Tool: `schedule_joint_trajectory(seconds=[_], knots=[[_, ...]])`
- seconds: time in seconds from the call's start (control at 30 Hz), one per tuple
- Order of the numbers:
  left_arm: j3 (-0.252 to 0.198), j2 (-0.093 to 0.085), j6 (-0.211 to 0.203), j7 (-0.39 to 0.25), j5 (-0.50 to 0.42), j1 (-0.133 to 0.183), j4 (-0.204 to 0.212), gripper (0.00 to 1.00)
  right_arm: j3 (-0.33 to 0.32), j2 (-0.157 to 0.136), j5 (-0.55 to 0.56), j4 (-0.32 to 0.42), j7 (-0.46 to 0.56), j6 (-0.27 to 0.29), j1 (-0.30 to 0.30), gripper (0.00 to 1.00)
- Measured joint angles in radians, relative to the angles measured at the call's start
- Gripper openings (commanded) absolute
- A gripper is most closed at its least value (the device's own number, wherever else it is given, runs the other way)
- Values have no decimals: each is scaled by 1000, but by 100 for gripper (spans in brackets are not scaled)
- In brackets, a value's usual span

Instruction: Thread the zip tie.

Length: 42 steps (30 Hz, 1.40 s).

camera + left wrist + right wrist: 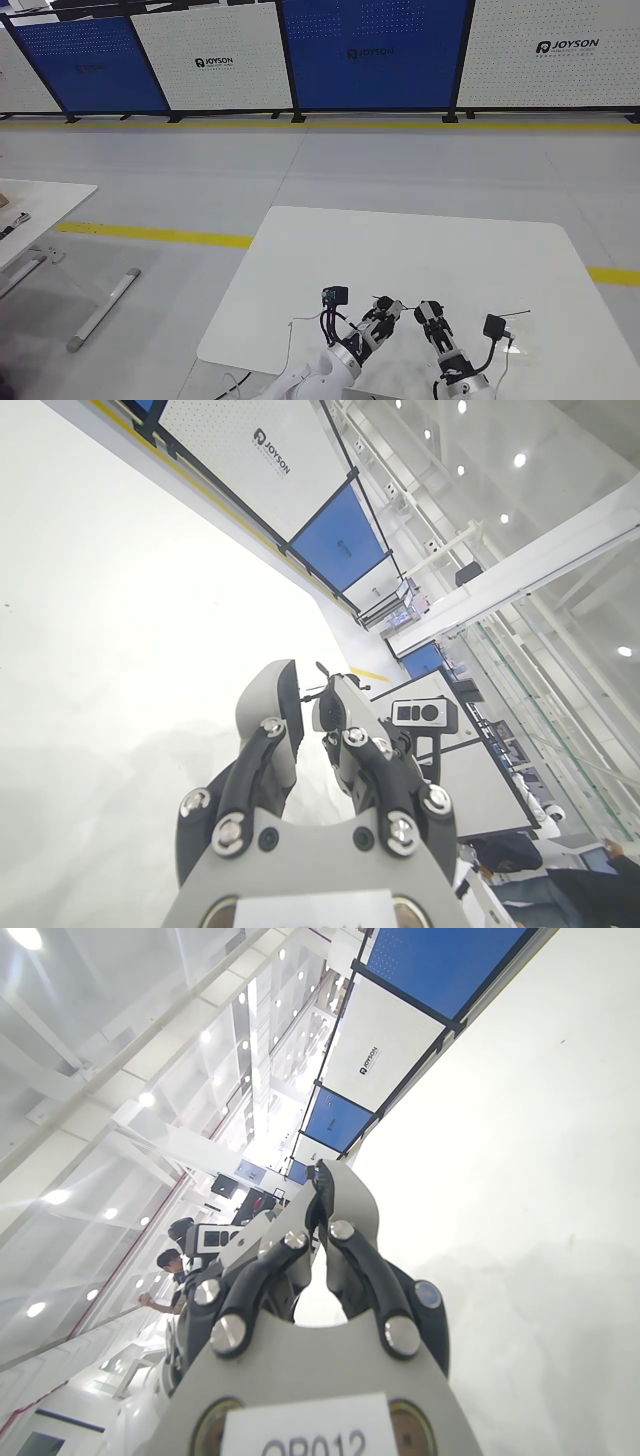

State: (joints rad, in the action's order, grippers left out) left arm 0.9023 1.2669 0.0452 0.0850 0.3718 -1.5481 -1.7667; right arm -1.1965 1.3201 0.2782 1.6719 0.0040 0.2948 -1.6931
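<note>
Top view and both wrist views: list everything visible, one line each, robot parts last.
Rounded white table: one, white, under both arms.
Thin black plastic zip tie: one, black, at the pincer tips.
Perforated partition panels: several, blue and white, along the far floor.
Painted floor stripes: two, yellow, one behind the table, one by the panels.
Second white table: one, white, far left.
Left pincer: one, grey and black, open, tie between its fingers.
Right pincer: one, grey and black, shut on the tie.

Matt table (450, 250), smooth plastic left gripper (310, 682)
</note>
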Motion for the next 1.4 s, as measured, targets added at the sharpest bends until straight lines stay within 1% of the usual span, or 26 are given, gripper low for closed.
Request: schedule_joint_trajectory(seconds=[0.07,0.17,0.33,0.57,0.8,1.03,1.1,1.13,1.2,1.33,1.4], knots=[[-1,1,2,0,-1,1,1,17,0,0,8,1,-3,1,-1,0],[2,1,4,3,-4,0,1,13,1,-1,18,0,-7,4,-2,0],[6,2,7,7,-10,-3,-3,13,5,0,38,-4,-19,9,-1,0],[8,3,10,3,-9,-5,-4,0,9,0,52,-6,-34,16,-2,0],[6,4,7,-2,-7,-5,-2,0,6,0,34,-3,-32,25,-6,0],[6,4,-2,-3,-6,-7,-2,0,5,0,18,-1,-15,22,-3,0],[7,4,-2,-4,-6,-8,-2,27,5,0,16,-1,-15,21,-3,0],[7,4,-1,-6,-4,-9,-2,26,5,0,16,-1,-16,20,-2,0],[7,4,2,-9,-1,-8,-1,18,5,0,18,-1,-19,19,-2,0],[5,5,2,-10,2,-7,-1,12,2,0,18,-2,-26,16,-2,0],[5,5,2,-10,3,-7,-1,0,1,0,17,-2,-26,16,-2,0]])
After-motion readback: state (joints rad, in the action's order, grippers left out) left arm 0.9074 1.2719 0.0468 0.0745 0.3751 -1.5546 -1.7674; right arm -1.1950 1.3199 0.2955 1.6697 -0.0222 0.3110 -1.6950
